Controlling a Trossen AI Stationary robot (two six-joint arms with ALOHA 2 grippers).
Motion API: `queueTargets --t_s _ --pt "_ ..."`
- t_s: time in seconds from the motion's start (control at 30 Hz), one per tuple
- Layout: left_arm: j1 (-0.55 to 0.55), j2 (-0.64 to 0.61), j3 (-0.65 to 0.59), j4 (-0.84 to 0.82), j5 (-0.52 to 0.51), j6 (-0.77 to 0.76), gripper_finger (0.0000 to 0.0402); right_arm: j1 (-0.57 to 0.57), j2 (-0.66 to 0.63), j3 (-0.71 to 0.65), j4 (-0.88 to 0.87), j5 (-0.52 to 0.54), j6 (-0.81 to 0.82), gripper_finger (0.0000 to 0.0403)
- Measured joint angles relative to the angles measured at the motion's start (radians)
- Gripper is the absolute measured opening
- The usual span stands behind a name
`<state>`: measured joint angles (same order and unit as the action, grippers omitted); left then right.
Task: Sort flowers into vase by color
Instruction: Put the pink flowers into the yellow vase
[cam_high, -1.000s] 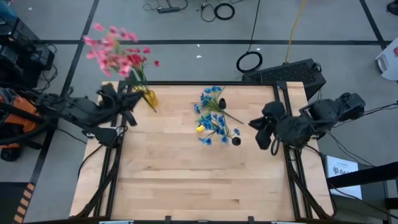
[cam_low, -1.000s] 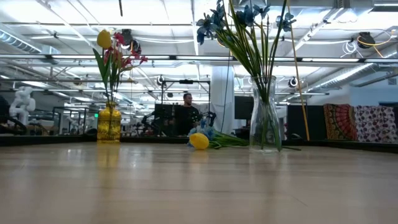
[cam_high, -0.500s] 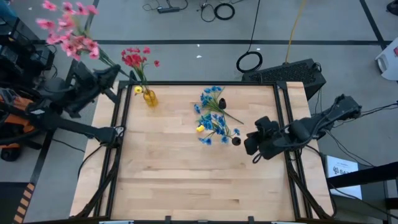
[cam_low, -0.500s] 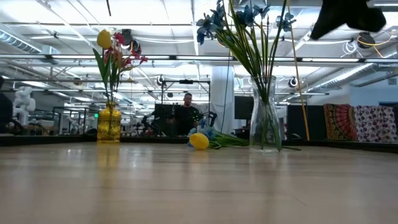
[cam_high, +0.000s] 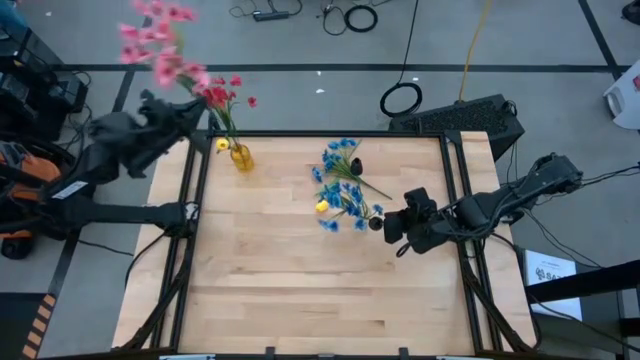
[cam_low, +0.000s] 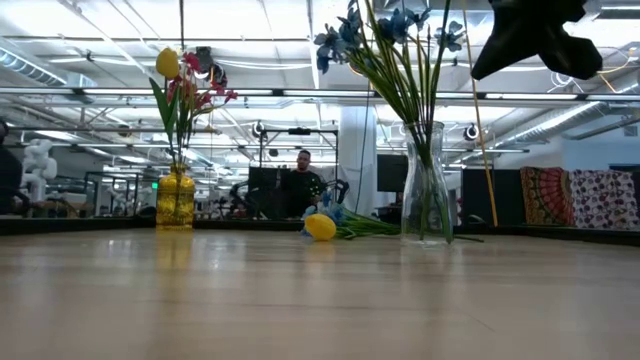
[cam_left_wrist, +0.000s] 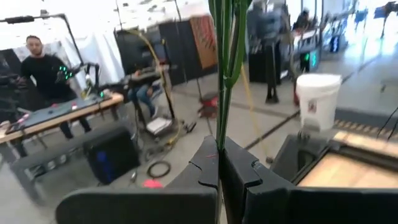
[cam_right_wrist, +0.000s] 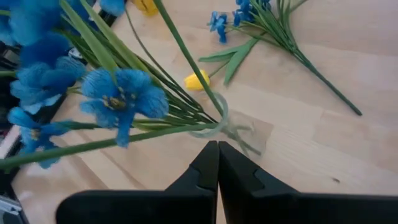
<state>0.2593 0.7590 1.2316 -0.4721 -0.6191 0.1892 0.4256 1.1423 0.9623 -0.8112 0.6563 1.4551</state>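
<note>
We find sorting partly done. The left tool (cam_high: 187, 108), closed on the pink sprig (cam_high: 160, 45), holds it beside the yellow vase (cam_high: 240, 157). The right tool (cam_high: 385, 224), closed and empty, hangs over the clear vase (cam_right_wrist: 217, 121). A blue sprig (cam_high: 342, 160) and a yellow bud (cam_high: 322, 207) remain on the table (cam_high: 300, 290).

High view: overhead, straight down on the whole table (cam_high: 300, 290). Low view: table-top height, level across the table into the room. Left wrist view: faces the room off-table. Right wrist view: close above the clear vase (cam_right_wrist: 214, 121), which the low view (cam_low: 427, 185) shares.
</note>
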Motion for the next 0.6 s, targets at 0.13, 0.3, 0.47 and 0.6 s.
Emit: queueTargets --t_s 0.13,0.3,0.47,0.6 --pt "0.094 0.064 -0.002 0.021 0.065 -0.011 0.0000 0.000 0.000 0.000 0.014 -0.002 0.000 0.0000" --pt "0.219 0.099 -0.003 0.077 0.224 -0.054 0.0000 0.017 0.000 0.000 0.038 -0.003 0.000 0.0000" --pt "0.288 0.120 -0.003 0.061 0.358 -0.137 0.0000 0.059 -0.001 0.000 0.053 -0.002 -0.001 0.0000" --pt "0.300 0.125 -0.003 0.056 0.374 -0.151 0.0000 0.099 -0.018 0.000 0.054 0.013 -0.001 0.0000"
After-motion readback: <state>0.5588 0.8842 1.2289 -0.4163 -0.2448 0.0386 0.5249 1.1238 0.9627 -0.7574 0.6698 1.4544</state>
